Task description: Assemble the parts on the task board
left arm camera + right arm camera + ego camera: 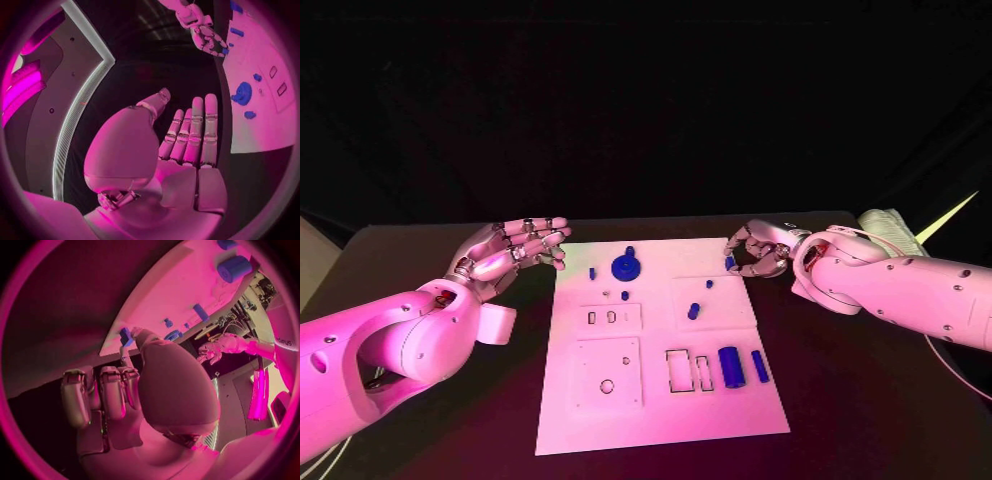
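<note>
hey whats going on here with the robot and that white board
The robot is assembling blue parts on the task board. Its right hand pinches a small blue part at the board's far right corner. The left hand hovers open beside the board's left edge. A blue gear and cylinder sit on the board.

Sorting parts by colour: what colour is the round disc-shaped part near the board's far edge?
Blue; the round part shows best in the head view.

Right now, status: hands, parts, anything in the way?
Left hand open beside the board, holding nothing. Right hand at the board's far right corner, fingers pinching a small blue part. Other parts lie on the board. Nothing blocking.
</note>
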You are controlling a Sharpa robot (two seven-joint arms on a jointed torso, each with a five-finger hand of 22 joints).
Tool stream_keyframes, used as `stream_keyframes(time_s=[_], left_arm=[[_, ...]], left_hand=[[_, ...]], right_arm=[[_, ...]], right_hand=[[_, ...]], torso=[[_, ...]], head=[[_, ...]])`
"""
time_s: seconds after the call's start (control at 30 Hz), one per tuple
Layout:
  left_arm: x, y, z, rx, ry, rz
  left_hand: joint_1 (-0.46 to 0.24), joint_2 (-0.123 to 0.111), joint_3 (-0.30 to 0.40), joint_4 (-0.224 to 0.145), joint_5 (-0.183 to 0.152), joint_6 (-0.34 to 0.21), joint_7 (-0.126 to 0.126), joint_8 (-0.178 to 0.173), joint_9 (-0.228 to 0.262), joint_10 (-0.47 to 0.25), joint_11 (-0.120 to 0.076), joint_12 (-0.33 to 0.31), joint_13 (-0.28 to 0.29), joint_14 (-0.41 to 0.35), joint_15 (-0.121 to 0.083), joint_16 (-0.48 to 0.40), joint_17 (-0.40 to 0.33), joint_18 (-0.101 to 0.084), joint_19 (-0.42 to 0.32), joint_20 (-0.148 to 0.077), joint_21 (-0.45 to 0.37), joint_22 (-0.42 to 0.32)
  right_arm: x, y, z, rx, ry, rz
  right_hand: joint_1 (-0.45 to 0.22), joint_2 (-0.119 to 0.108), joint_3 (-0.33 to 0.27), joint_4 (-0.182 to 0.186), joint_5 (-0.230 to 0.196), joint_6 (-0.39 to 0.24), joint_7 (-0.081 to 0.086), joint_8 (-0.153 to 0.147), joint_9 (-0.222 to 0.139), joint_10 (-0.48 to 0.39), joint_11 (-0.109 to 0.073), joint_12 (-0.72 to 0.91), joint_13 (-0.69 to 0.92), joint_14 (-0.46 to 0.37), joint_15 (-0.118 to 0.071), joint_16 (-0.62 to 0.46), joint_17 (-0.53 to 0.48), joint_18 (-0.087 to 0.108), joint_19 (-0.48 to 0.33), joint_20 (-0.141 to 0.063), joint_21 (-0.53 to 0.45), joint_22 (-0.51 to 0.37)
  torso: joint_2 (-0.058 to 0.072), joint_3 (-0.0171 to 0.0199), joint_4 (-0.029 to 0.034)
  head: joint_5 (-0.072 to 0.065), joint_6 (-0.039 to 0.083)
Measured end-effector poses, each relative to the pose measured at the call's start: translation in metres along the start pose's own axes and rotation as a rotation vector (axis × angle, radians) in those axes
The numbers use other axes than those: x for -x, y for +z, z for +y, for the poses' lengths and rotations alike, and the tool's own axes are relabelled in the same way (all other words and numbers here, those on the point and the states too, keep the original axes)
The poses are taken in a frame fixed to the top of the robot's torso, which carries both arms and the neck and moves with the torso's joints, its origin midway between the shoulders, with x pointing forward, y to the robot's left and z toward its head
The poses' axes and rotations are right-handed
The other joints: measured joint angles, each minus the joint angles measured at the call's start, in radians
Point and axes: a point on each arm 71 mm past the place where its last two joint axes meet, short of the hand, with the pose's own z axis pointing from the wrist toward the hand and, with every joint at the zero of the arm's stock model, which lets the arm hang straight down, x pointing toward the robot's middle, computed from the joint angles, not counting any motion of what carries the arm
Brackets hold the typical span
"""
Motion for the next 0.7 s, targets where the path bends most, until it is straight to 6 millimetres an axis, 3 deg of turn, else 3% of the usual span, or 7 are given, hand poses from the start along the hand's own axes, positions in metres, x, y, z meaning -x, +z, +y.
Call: stream_keyframes(time_s=[0.7], left_arm=[[0.0002, 0.0003, 0.0004, 0.003, 0.002, 0.000]], left_hand=[[0.000, 0.000, 0.000, 0.000, 0.000, 0.000, 0.000, 0.000, 0.000, 0.000, 0.000, 0.000, 0.000, 0.000, 0.000, 0.000, 0.000, 0.000, 0.000, 0.000, 0.000, 0.000]], right_arm=[[-0.0053, 0.0030, -0.0008, -0.014, -0.008, 0.006]], right_hand=[[0.000, 0.000, 0.008, -0.003, 0.000, 0.010, -0.003, 0.008, 0.000, 0.004, -0.004, 0.000, 0.000, 0.000, 0.000, 0.000, 0.001, 0.000, 0.000, 0.000, 0.000, 0.000]], torso=[[-0.002, 0.0008, -0.0013]], head=[[0.005, -0.005]])
